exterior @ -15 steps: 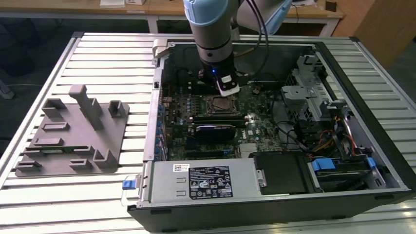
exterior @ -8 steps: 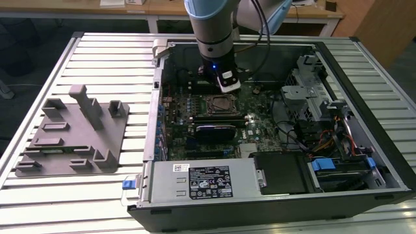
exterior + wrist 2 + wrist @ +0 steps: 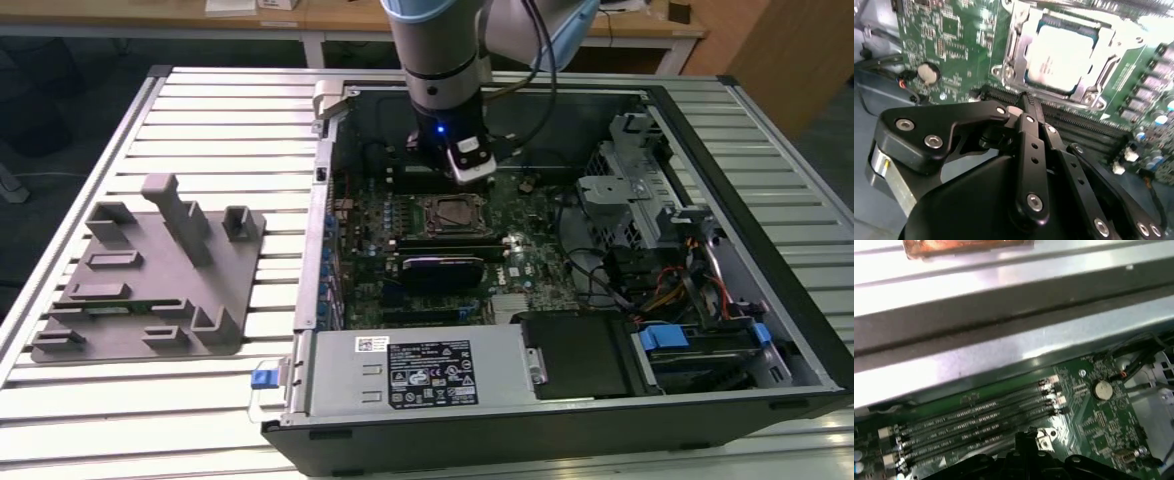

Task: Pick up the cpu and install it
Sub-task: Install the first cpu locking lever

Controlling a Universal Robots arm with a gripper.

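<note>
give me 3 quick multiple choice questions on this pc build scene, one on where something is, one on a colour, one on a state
1. Where is the cpu?
A. On the grey fixture outside the case
B. Seated in the motherboard socket
C. On the power supply

2. What colour is the motherboard?
A. Green
B. Red
C. White

3. What is the gripper holding?
A. The cpu
B. A cable
C. Nothing

Answers:
1 B: in the second wrist view the silver cpu lies inside the metal frame of the socket.
2 A: the motherboard is green in both wrist views.
3 C: the gripper has its fingertips together with nothing between them, just short of the socket; the fingers are black.
</note>
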